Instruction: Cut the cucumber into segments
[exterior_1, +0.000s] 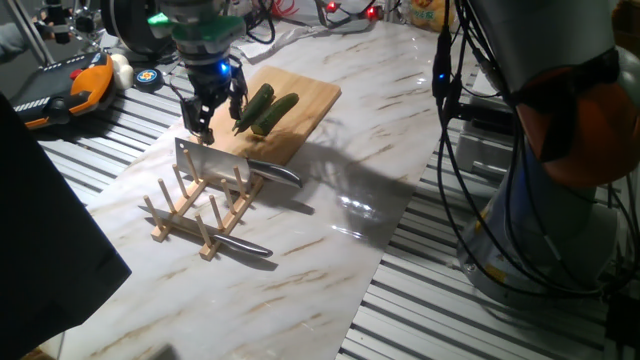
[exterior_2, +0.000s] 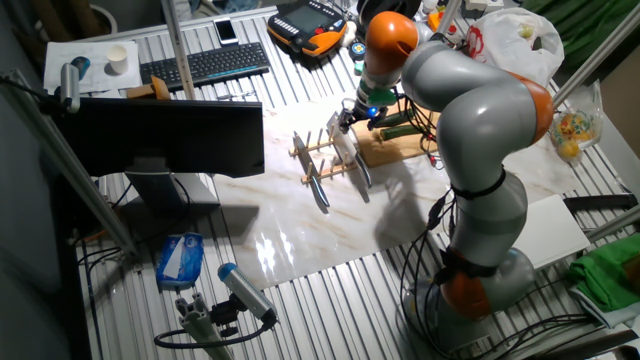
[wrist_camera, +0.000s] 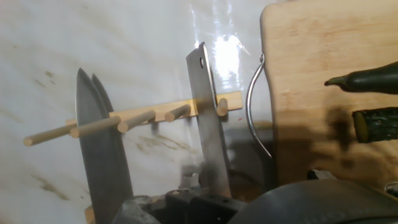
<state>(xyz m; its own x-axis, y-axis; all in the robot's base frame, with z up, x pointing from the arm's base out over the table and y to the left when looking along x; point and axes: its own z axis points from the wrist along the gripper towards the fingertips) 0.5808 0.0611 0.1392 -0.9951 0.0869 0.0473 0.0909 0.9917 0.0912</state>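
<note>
Two dark green cucumber lengths (exterior_1: 266, 108) lie side by side on the wooden board (exterior_1: 305, 95); I see no short segments. In the hand view their ends (wrist_camera: 373, 81) show at the right edge on the board (wrist_camera: 305, 56). My gripper (exterior_1: 218, 115) hovers open and empty over the board's near-left edge, just above the cleaver (exterior_1: 205, 160) that stands in the wooden peg rack (exterior_1: 200, 205). The hand view looks down on the cleaver's spine (wrist_camera: 208, 124). The gripper also shows in the other fixed view (exterior_2: 355, 112).
A second knife (wrist_camera: 102, 149) stands in the rack, its handle reaching out over the marble table. The cleaver's handle (exterior_1: 275, 175) points past the board. A thin metal loop (wrist_camera: 254, 106) lies at the board's edge. Cables and an orange pendant (exterior_1: 85, 85) sit at the back left.
</note>
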